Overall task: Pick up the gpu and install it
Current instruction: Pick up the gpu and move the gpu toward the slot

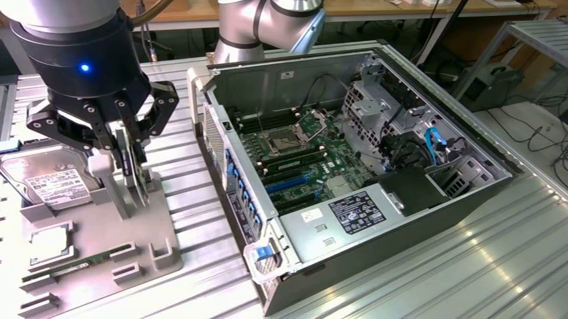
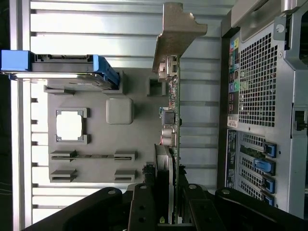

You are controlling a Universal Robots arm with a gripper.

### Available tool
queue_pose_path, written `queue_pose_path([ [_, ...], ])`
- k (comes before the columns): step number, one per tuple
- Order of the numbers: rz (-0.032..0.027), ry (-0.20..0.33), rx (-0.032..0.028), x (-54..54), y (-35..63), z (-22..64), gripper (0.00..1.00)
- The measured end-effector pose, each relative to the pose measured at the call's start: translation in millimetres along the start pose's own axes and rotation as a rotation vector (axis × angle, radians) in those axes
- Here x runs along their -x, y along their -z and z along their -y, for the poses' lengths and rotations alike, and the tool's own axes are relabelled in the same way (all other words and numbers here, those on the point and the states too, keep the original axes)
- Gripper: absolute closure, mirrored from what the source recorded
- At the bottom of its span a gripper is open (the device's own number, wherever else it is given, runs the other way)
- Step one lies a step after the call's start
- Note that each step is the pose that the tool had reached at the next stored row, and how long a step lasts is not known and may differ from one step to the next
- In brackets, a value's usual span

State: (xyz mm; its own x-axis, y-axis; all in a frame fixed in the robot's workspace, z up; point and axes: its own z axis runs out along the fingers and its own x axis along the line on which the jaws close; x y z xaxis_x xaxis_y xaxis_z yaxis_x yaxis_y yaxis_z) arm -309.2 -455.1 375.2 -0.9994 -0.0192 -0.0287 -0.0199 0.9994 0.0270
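Observation:
The gpu is a thin green card standing on edge over the grey parts holder. In the wrist view the gpu appears edge-on, its silver bracket at the end away from me. My gripper comes down from above with a black finger on each face of the card, shut on it. The wrist view has my gripper clamping the card's near end. Whether the card still rests in the holder's slot I cannot tell. The open computer case lies to the exterior view's right, its blue expansion slots showing.
On the grey holder sit a hard drive with blue rails, a square processor and a RAM stick. The case's rear panel stands close beside the card. Everything rests on a ribbed metal table.

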Motion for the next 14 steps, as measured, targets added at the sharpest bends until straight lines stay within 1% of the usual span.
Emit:
queue_pose_path([
  [14, 0.0001, 0.000, 0.0001, 0.1, 3.8, -0.1, 0.73],
])
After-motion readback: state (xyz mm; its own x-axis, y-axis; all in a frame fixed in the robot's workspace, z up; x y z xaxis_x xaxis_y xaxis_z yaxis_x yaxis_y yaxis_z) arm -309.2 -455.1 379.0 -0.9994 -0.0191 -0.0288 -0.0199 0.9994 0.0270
